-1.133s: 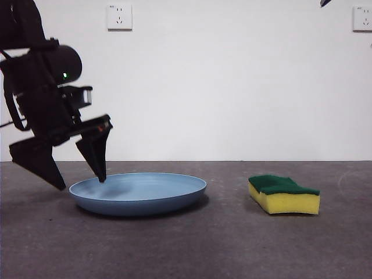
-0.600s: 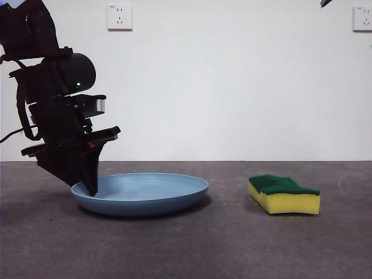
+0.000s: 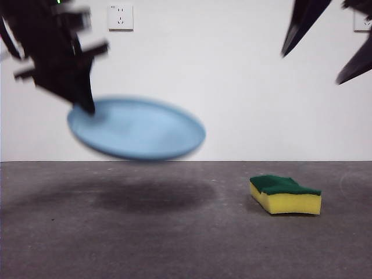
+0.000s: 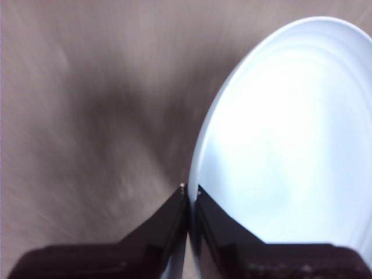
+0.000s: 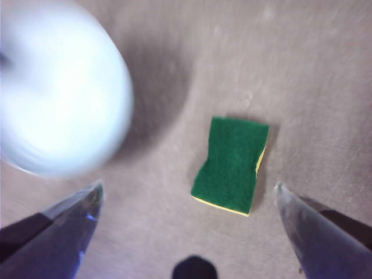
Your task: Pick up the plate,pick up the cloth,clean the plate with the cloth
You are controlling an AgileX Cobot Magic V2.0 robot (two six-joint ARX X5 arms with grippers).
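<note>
- Done: my left gripper (image 4: pixel 190 200) pinches the plate (image 3: pixel 136 129) by its rim, clear above the table (image 3: pixel 186 232).
- Remaining: my right gripper (image 5: pixel 189 200), jaws spread, hangs above the sponge (image 5: pixel 231 164) lying on the table; grasp it, then wipe.

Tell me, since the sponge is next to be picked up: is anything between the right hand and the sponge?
Nothing visible. The right hand hangs open above the sponge, which lies alone on the table. The plate is off to one side, raised clear of the table in the left hand.
</note>
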